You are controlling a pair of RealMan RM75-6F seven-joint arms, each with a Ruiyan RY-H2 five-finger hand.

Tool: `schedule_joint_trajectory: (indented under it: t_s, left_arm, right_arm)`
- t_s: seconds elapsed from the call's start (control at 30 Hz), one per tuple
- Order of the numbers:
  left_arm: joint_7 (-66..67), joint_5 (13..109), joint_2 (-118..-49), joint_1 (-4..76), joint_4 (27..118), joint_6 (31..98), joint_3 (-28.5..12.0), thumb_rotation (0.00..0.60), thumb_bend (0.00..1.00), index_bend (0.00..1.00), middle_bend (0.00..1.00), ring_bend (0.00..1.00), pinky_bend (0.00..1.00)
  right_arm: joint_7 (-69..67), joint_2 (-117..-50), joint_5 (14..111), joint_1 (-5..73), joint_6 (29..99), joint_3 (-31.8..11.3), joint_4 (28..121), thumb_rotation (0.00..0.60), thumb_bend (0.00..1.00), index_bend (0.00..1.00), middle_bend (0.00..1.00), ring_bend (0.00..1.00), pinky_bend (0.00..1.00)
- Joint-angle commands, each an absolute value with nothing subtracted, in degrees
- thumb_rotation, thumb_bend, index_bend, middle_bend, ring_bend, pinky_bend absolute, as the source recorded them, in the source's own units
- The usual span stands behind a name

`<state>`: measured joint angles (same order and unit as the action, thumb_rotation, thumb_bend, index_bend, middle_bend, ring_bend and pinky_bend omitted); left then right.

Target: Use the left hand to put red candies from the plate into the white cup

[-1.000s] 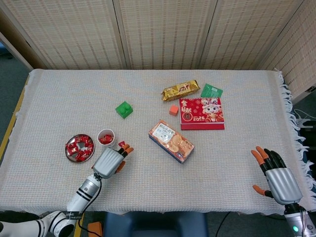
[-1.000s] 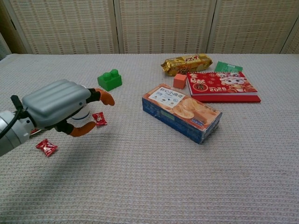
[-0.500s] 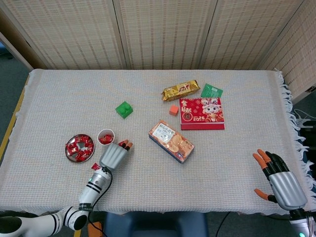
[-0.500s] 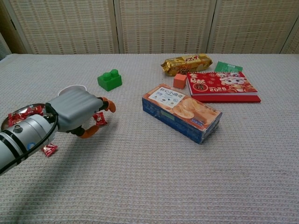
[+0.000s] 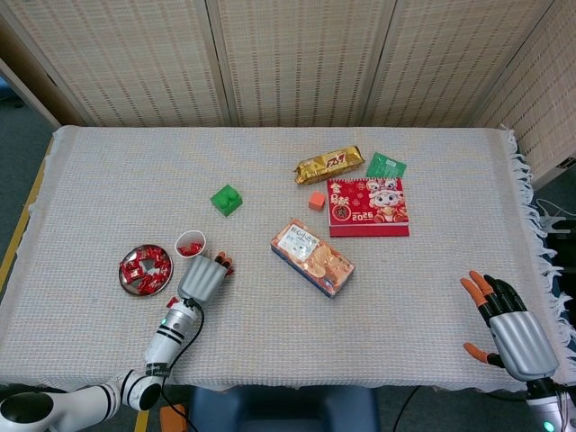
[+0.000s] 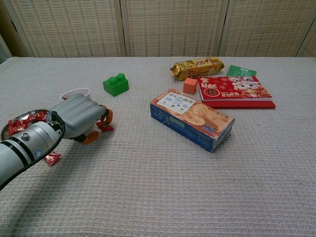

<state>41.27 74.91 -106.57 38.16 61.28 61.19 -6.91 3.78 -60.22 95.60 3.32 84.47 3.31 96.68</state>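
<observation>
The metal plate [image 5: 126, 278] with several red candies [image 5: 147, 265] sits near the table's left front; the chest view shows its rim [image 6: 10, 123]. Right of it stands the white cup [image 5: 190, 238], red candy inside; only its rim [image 6: 75, 92] shows in the chest view. My left hand [image 5: 200, 276] [image 6: 79, 117] is low over the cloth just in front of the cup, fingers curved down. A loose red candy [image 6: 104, 127] [image 5: 222, 261] lies on the cloth between its fingertips and thumb, with no grip showing. Another loose candy [image 6: 51, 158] lies beside the forearm. My right hand [image 5: 504, 324] hovers open at the front right.
A blue and orange biscuit box [image 5: 311, 256] lies mid-table, right of my left hand. Behind it are a green brick [image 5: 226, 199], a small orange cube [image 5: 316, 200], a gold snack packet [image 5: 329, 164], a red calendar card [image 5: 367, 206] and a green sachet [image 5: 385, 165].
My left hand has moved forward and down toward the cup, its fingers now around the loose candy by the cup. The right hand has stayed about where it was.
</observation>
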Motion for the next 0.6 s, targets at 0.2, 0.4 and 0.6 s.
schedule_joint_trajectory:
  t_s: [0.2,0.4,0.6]
  left_arm:
    - [40.61,75.76,-107.08,38.31,60.54,61.69,-6.36,0.600,0.45,0.36,0.35,0.81,1.00]
    - [39.29,77.01,-107.88,38.23,59.27,62.59,-5.79,0.600,0.45,0.41,0.42,0.81,1.00]
    - [39.08,77.49,-108.40,38.14,58.36,62.59,-5.34,0.600,0.45,0.43,0.46,0.81,1.00]
  right_arm:
    - [3.96,-60.23,95.44,3.33,84.26,3.20,96.80,0.600,0.02,0.00,0.00,0.00,0.10]
    - [4.01,-60.23,95.38,3.35,84.14,3.13,96.80,0.600,0.02,0.00,0.00,0.00,0.10]
    - [4.10,-60.26,95.35,3.34,84.10,3.06,96.84,0.600,0.02,0.00,0.00,0.00,0.10]
